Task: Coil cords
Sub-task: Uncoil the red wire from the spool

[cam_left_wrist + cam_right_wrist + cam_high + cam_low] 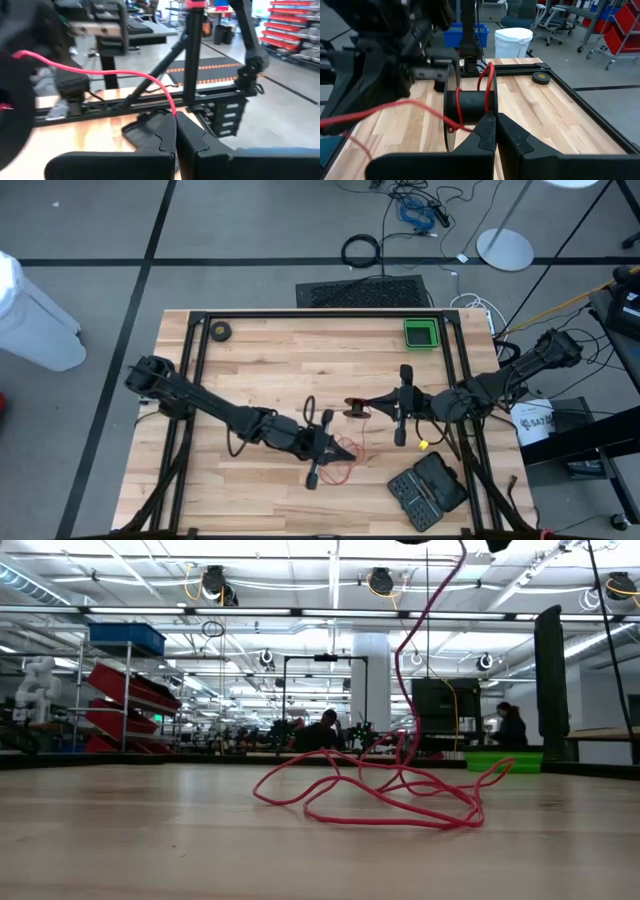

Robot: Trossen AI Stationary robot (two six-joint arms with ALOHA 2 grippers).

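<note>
Both grippers were pinched shut over the table's middle.

The left gripper point(175, 131) clamped the red cord point(390, 790); the right gripper point(495, 131) gripped the black reel point(470, 104), cord wound on it. The remaining cord lay in loose loops on the wooden table point(270, 360) between them.

Left claw point(175, 131) pinches the red cord point(120, 74).

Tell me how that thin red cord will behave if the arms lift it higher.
The thin red cord looks floppy: it lies in loose loops on the wooden table and hangs slack upward. Loops will probably drag and tangle. The shut left gripper pinches it, so it may slip.
</note>
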